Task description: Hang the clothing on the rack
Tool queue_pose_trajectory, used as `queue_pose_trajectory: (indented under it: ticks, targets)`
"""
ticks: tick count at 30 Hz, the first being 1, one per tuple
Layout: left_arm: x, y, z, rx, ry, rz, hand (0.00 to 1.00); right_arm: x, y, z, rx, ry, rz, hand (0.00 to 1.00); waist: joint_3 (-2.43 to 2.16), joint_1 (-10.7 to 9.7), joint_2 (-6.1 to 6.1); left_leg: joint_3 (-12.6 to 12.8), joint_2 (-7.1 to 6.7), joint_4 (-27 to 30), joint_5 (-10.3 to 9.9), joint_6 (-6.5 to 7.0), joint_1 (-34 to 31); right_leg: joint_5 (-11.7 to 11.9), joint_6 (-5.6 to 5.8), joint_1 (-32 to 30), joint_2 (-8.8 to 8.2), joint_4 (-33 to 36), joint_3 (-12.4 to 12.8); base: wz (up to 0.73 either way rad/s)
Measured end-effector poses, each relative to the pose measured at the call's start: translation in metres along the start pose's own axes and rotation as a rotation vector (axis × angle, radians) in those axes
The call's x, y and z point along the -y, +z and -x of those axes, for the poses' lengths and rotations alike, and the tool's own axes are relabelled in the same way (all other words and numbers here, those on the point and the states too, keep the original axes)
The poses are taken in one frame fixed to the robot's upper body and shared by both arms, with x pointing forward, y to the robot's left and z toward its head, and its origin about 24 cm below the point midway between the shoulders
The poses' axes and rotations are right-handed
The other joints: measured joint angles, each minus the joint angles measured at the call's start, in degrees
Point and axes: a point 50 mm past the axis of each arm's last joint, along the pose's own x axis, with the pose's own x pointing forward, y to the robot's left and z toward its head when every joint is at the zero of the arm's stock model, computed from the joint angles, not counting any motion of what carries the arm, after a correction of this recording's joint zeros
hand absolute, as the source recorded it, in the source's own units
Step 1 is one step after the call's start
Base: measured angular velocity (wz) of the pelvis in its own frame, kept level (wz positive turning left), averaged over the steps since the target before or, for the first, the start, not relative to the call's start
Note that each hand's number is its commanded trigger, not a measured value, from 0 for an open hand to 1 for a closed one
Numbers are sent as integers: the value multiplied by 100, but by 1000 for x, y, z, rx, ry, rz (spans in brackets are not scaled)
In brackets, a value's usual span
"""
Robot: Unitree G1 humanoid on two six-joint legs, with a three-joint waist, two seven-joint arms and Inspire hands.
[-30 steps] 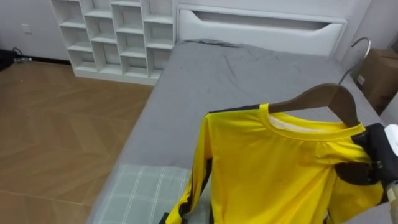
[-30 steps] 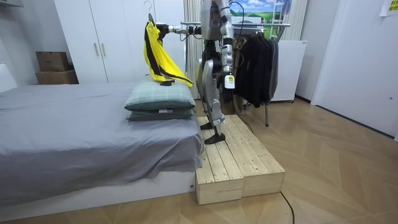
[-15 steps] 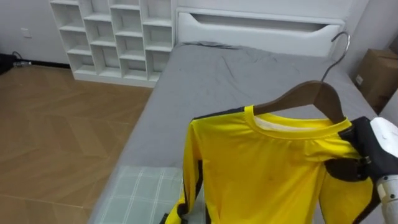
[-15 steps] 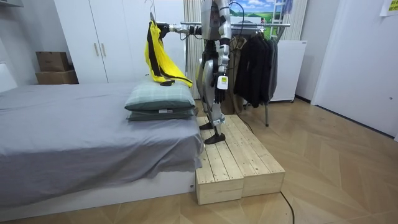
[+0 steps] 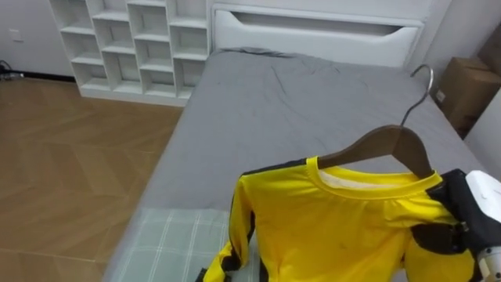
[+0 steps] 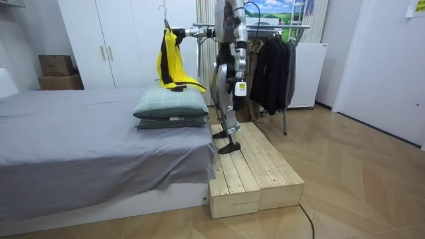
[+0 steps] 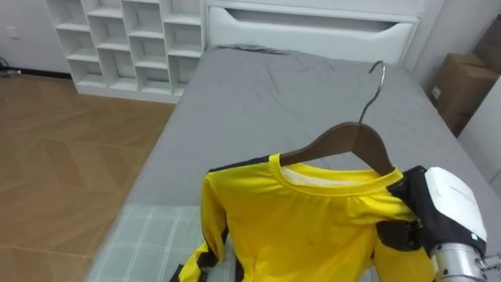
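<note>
1 yellow shirt [image 7: 305,227] on 1 wooden hanger [image 7: 344,141], held up over the pillow end of the bed.
Nearest: right hand [image 7: 412,210], dark fingers clamped round the hanger's right end through the shirt's shoulder. Hanger's long axis running left to right, hook [image 7: 379,78] free, rising up and left of the grip. Below: checked pillow [image 5: 168,243]. Beyond: grey bed [image 5: 297,102], then white shelving [image 5: 125,39]. Left hand [image 6: 238,85] idle at the side. Clothes rail [image 6: 285,26] behind the robot; turn away from the bed judged necessary before hooking on.

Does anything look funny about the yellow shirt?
Yes. The yellow shirt hangs crooked: its wooden hanger tilts in the right hand, and the shirt's bottom end droops onto the pillow.
</note>
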Motion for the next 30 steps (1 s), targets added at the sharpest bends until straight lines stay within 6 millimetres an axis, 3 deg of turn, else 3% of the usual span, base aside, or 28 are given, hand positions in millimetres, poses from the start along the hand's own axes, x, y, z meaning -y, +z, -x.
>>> queue_pose_trajectory:
  ticks: [5, 7, 10, 11, 12, 13, 14, 16, 17, 21, 24, 25, 26, 27, 29, 30]
  targets:
    - [-6, 10, -1, -2, 16, -78, 0, -5, -3, 4, -6, 18, -13, 100, 4, -127, -52, 570, 156, 72, -99, 9, 85, 27, -15, -290, 24, 207, 75, -59]
    - [-4, 17, -1, 16, 13, -87, 0, -7, -3, 5, -7, 26, -33, 100, 26, -140, -2, 958, 235, 204, -209, 5, 99, 143, -46, -425, 86, 219, 60, -107]
    - [-5, 38, -1, 66, 21, -96, 0, -13, 1, 5, 0, 48, -70, 100, 50, -104, 83, 1858, 477, 182, -291, -8, 152, 466, -217, -616, 193, 154, -408, -151]
    - [-6, 44, -1, 82, 24, -101, 0, -16, 4, 4, 8, 61, -62, 100, 95, -6, 189, 2322, 595, 204, -350, -15, 222, 444, -281, -703, 137, 350, -739, -133]
    - [-6, 48, -1, 89, 23, -110, 0, -18, 5, 5, 9, 70, -57, 100, 101, 2, 199, 2588, 634, 230, -370, -27, 298, 326, -277, -710, 68, 586, -981, -151]
    - [-5, 54, -1, 101, 23, -136, 0, -21, 7, 5, 11, 80, -43, 100, 78, 19, 184, 2984, 628, 222, -408, -53, 419, 41, -240, -692, -105, 996, -1227, -136]
    - [-5, 57, -1, 96, 24, -152, 0, -24, 10, 2, 22, 90, -43, 100, 68, 65, 153, 3289, 610, 242, -438, -87, 506, -168, -167, -678, -245, 1279, -1275, -131]
    - [-4, 60, -1, 84, 26, -164, 0, -30, 19, -2, 49, 112, -60, 100, 72, 25, 128, 3492, 632, 427, -476, -147, 551, -260, -87, -670, -266, 1193, -1177, -88]
    - [-3, 62, -1, 75, 25, -170, 0, -31, 22, -2, 58, 119, -71, 100, 74, -35, 134, 3507, 635, 512, -501, -178, 545, -301, -157, -685, -238, 1038, -1138, -49]
    - [-3, 60, -1, 58, 25, -178, 0, -34, 22, -2, 49, 136, -120, 100, 110, -173, 210, 3505, 707, 644, -521, -212, 515, -299, -254, -707, -128, 946, -1014, -17]
    - [-3, 63, -1, 55, 28, -186, 0, -36, 33, -5, 76, 144, -144, 100, 76, -189, 287, 3488, 964, 1109, -686, -246, 321, -296, -341, -844, 16, 1004, -896, -22]
    - [-4, 63, -1, 50, 32, -195, 0, -36, 37, -7, 91, 149, -149, 100, 67, -176, 314, 3345, 1037, 1254, -714, -258, 283, -283, -379, -877, 63, 1019, -838, -44]
    - [-4, 61, -1, 39, 34, -201, 0, -36, 42, -10, 107, 155, -151, 100, 79, -153, 343, 2801, 1020, 1357, -731, -256, 236, -278, -411, -889, 137, 1044, -694, -55]
    - [-4, 60, -1, 29, 36, -205, 0, -36, 44, -11, 115, 157, -152, 100, 84, -119, 356, 2438, 972, 1417, -730, -254, 217, -275, -421, -898, 177, 1066, -579, -79]
    - [-2, 46, -1, -17, 37, -212, 0, -37, 54, -14, 154, 164, -160, 100, 72, -101, 442, 760, 629, 1500, -711, -163, 111, -233, -451, -896, 342, 1073, -52, -105]
    - [-1, 43, -1, -26, 37, -211, 0, -38, 57, -14, 164, 168, -161, 100, 69, -86, 453, 393, 525, 1458, -707, -106, 88, -206, -460, -927, 379, 1060, 114, -130]
